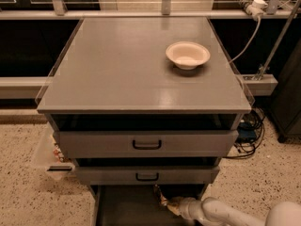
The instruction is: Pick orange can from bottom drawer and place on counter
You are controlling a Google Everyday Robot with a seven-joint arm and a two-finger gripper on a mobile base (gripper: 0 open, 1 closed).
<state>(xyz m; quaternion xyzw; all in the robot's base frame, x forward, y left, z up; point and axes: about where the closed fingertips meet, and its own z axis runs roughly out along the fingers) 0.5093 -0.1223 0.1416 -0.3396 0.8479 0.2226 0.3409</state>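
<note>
Hand [170, 204] low in bottom drawer [124, 210], at orange can [161, 197] beneath middle drawer [146, 175] front; grip state: cannot tell. Risks: clipping that overhang on straight lift, dropping can; bumping bowl [187, 55] when placing on desk [117, 72].

Speckled floor [23, 145] lies left and right; cables [248, 128] tangle at right. My gripper [164, 201] sits near, low centre.

Grey counter [122, 69] smooth, slightly glossy — bowl [187, 55] matt — gripper [163, 200] in metal bottom drawer [127, 210]
</note>
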